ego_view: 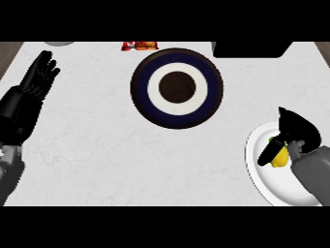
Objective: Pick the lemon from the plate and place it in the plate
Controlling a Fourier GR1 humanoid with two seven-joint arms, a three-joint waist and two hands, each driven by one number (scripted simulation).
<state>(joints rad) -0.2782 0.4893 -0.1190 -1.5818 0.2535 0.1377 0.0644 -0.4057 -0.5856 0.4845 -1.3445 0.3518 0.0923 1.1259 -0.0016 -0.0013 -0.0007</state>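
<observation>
A yellow lemon (281, 157) lies on the white plate (262, 169) at the lower right. My right hand (296, 130) is over that plate, its thumb and fingers still open over the lemon and hiding much of it. A second plate (176, 88), dark with a navy ring, a white ring and a brown centre, sits at the middle top and holds nothing. My left hand (37, 77) rests open at the far left, fingers straight and pointing up.
A black object (251, 48) stands at the counter's top edge to the right. A red and orange item (140, 46) and a grey round thing (59, 43) sit at the top edge further left. Wooden strips border both sides.
</observation>
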